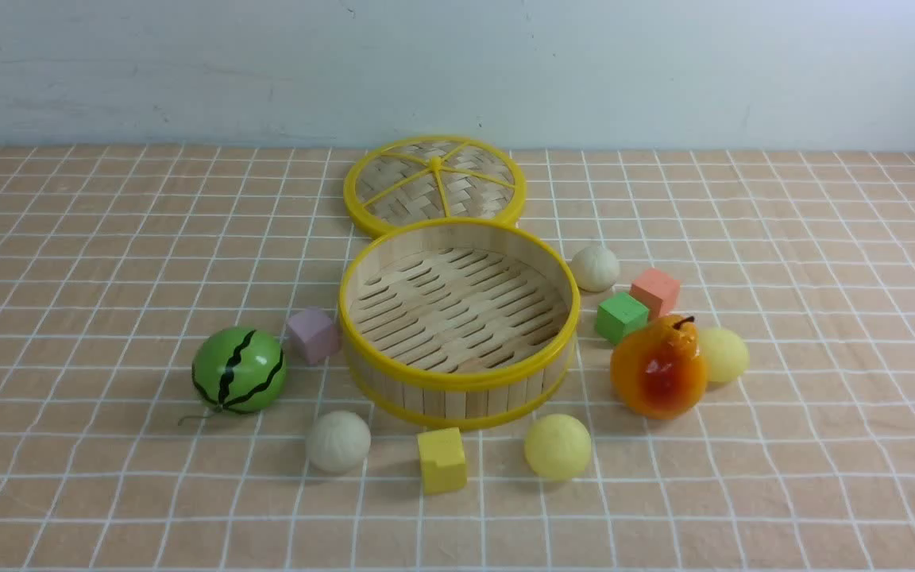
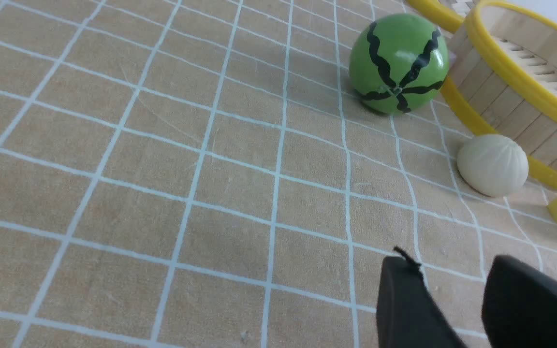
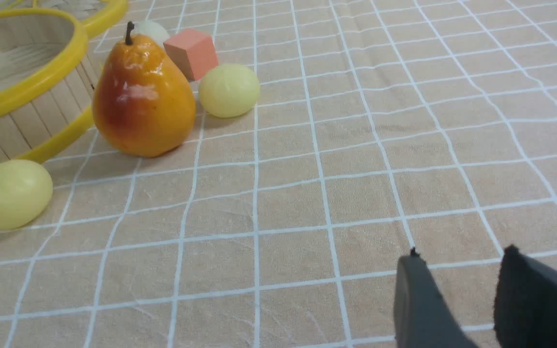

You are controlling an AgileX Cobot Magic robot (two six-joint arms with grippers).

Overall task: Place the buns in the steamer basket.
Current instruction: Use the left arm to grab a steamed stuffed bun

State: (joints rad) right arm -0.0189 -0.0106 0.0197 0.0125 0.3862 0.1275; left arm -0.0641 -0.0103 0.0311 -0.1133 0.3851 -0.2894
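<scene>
Around the steamer basket, on the tablecloth, off-white buns and pale yellow buns are lying; I am seeing left gripper and right gripper hovering, jaws parted, gripping nothing.

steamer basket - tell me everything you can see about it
The steamer basket is round and shallow, with a wall of upright pale bamboo slats between yellow plastic-looking rims and a gapped slatted floor. It stands upright and empty on the checked tablecloth. The flat woven lid lies just behind it and a purple cube sits close on its left; whether either touches it cannot be told.
</scene>
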